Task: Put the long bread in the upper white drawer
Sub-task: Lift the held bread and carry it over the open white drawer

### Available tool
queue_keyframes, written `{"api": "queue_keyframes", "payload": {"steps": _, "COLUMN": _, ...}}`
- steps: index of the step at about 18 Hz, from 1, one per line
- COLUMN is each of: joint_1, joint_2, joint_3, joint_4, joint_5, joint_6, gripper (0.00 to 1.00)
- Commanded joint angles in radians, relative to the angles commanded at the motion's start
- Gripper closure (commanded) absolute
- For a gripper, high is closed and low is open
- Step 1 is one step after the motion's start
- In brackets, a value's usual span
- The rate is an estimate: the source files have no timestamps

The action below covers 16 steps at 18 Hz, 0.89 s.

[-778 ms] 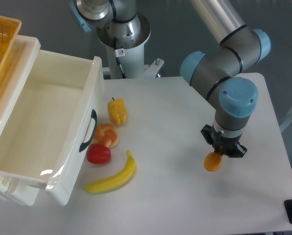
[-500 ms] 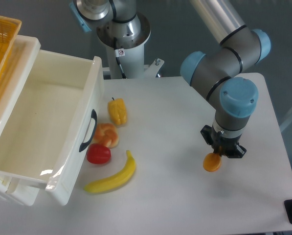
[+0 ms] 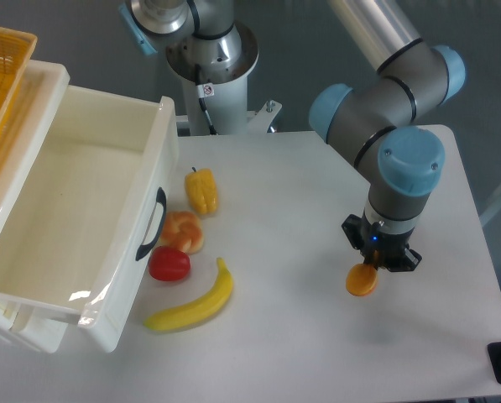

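1. The jaws of the black two-finger gripper (image 3: 374, 259) are clamped on the long slim orange-tan bread stick (image 3: 362, 280), which hangs end-on toward the camera, so only its round orange end shows below the fingers.
2. The bread appears lifted clear of the white worktop (image 3: 317, 353), over its right half, nearer the front edge than the back; the pick-up looks done.
3. What is left, by my reading, is the carry across to the left and the release.
4. The large glossy white plastic drawer (image 3: 32, 290) with a dark curved handle (image 3: 152, 225) stands pulled open at the worktop's left edge, well apart from the bread, with nothing visible inside.
5. Between them lie a curved yellow banana (image 3: 195, 303), a red tomato (image 3: 169, 264), a round orange-and-white pastry (image 3: 183, 231) and a yellow pepper (image 3: 201, 191), all near the drawer's front panel.
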State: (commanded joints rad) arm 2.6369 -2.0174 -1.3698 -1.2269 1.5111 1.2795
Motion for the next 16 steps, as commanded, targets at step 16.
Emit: {"api": "queue_keyframes", "payload": {"steps": 16, "joint_1": -0.184, "joint_2": 0.322, "joint_3": -0.002, "joint_4": -0.164, "joint_5": -0.297, "joint_6": -0.544, "gripper": 1.0}}
